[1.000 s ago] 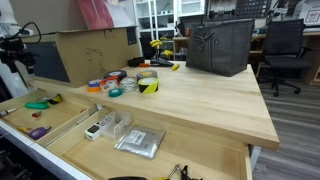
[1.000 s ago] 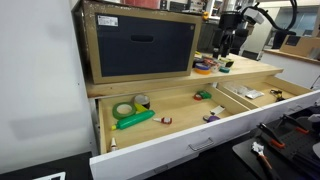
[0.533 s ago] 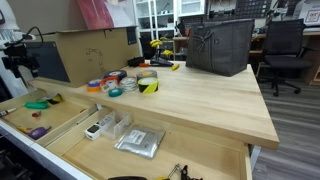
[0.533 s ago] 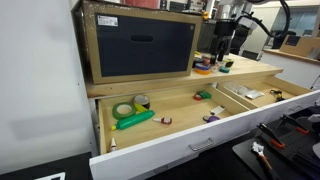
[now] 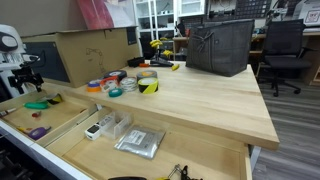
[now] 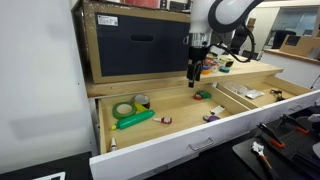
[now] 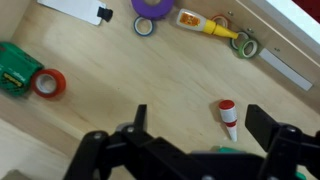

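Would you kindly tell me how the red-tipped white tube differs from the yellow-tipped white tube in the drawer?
In the wrist view, the red-tipped white tube has a red end, the yellow-tipped white tube a yellow one. The red-tipped tube looks shorter. It lies right beside the green bottle near the open pincer; the yellow-tipped tube lies beside small green tape rings. Both have white bodies and lie flat on the wooden drawer floor.

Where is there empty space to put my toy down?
The biggest bare patch is the tabletop between the tape rolls and the grey bag. In the drawer, bare wood lies below the gripper, between the red tape roll and the red-capped tube. It is crowded where the tape rolls sit.
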Available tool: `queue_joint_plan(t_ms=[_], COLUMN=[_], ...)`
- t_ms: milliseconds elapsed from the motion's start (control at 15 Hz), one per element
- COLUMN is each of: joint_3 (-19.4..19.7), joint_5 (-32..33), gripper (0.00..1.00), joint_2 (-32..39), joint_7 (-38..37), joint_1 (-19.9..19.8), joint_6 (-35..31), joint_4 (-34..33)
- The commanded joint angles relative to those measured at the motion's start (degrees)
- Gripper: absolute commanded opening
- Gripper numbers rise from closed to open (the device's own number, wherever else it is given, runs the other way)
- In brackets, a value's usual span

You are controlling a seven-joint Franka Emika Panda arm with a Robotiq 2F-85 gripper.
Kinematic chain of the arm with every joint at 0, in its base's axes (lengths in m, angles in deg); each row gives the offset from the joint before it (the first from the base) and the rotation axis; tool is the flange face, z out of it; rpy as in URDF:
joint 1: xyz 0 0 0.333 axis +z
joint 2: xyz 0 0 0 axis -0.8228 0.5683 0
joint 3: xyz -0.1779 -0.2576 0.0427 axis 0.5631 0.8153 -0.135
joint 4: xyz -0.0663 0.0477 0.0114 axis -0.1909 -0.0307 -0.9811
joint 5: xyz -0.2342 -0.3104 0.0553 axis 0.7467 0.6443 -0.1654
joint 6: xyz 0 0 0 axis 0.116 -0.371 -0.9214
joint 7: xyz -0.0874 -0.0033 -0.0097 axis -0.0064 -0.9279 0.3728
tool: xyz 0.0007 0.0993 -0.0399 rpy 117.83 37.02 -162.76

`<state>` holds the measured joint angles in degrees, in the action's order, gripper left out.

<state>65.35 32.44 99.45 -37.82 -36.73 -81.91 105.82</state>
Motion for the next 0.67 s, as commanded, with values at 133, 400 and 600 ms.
queue_joint_plan(t_ms=[133, 400, 600], joint_3=[1.12, 2.55, 3.49], joint_5=[3.92, 8.28, 10.68], gripper=[1.00, 1.00, 1.00], joint_2=[14.73, 20.70, 24.04], joint_7=[0.24, -0.28, -0.32], joint_1=[4.87, 9.48, 11.89], joint_6=[3.18, 2.06, 1.69], joint_4=[-13.73, -18.16, -20.65])
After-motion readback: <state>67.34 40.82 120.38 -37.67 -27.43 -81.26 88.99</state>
